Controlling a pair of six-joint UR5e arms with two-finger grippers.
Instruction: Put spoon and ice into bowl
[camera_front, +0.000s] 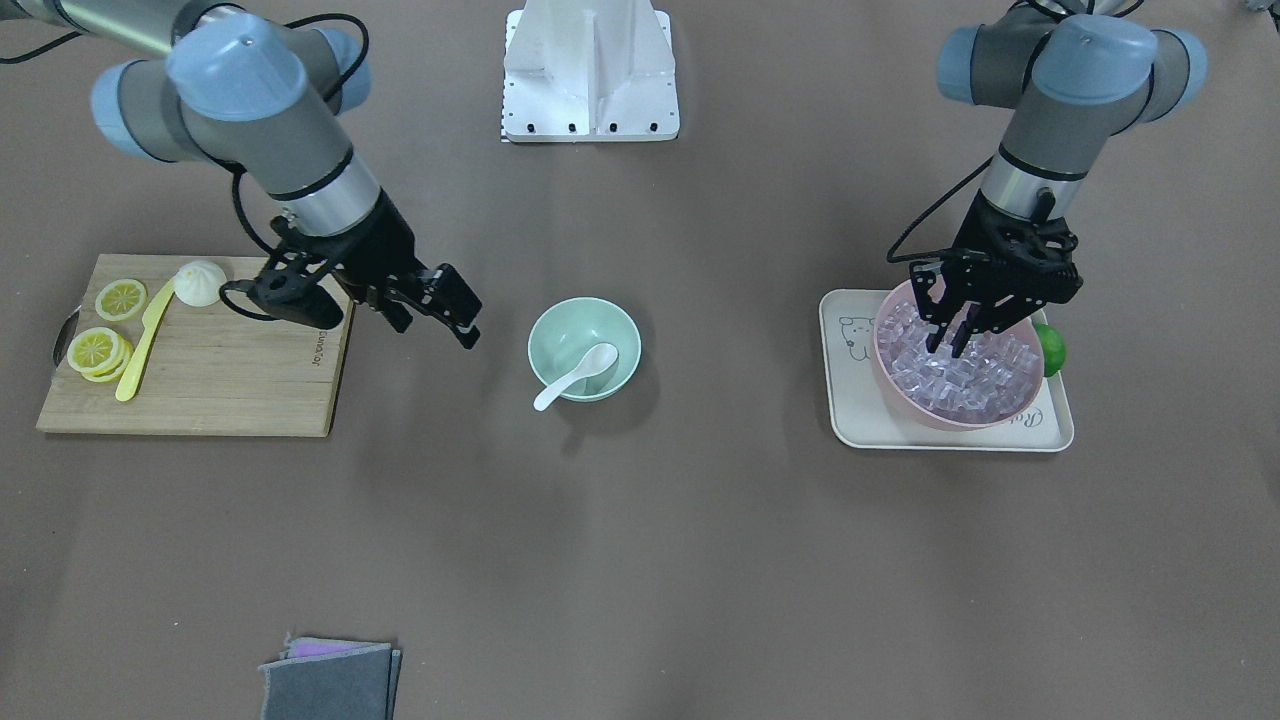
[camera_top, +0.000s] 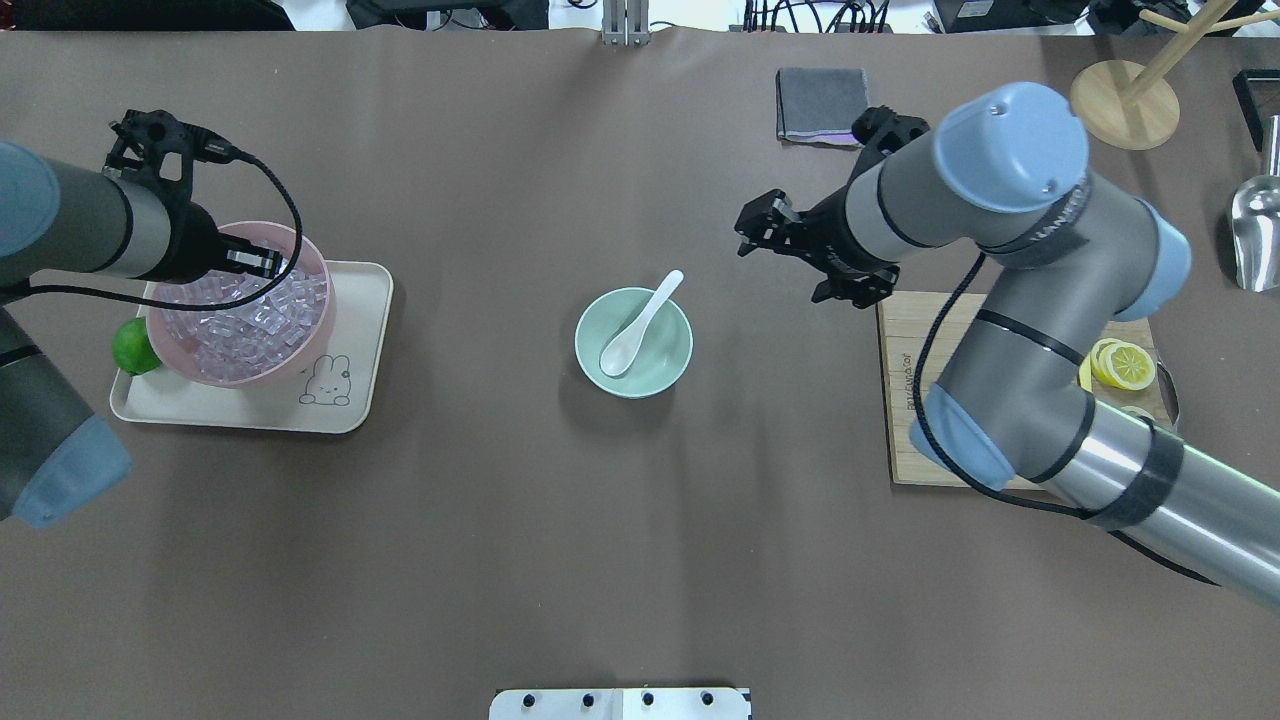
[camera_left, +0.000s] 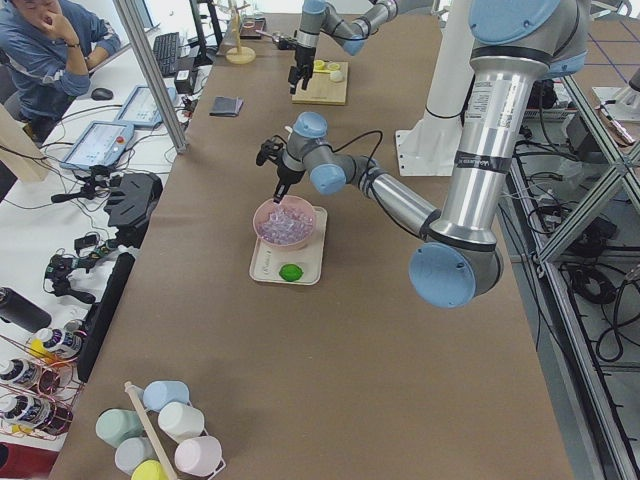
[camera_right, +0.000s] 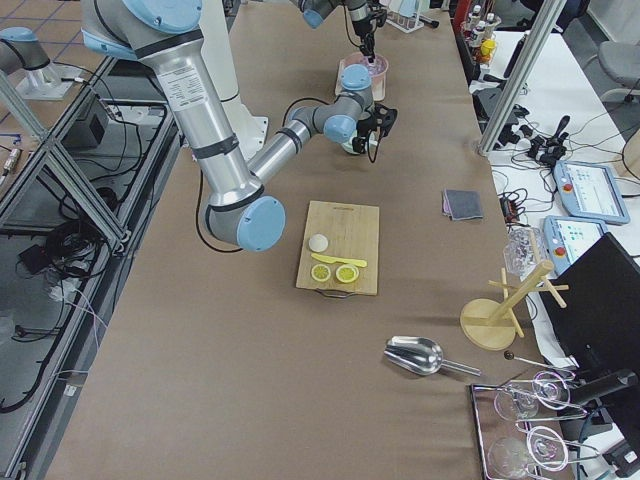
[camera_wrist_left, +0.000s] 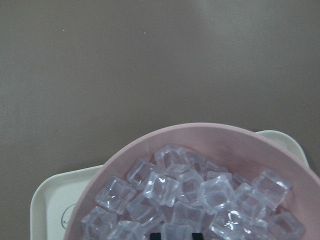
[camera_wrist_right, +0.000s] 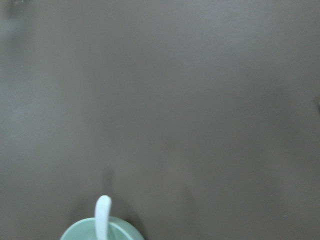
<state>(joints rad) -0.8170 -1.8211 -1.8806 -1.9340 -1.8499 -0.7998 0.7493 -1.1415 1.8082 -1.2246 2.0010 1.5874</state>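
Brown table, glossy white spoon in mint bowl, clear ice cubes

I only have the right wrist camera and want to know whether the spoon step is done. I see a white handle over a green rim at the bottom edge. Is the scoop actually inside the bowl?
Observer: Yes. The overhead view shows the spoon with its scoop down in the green bowl and its handle leaning out over the rim.
Operator: Good. Is there any ice in there?
Observer: None that I can see. The ice is all heaped in the pink bowl on the tray, except one cube. The left gripper is raised above that heap with that cube between its fingertips.
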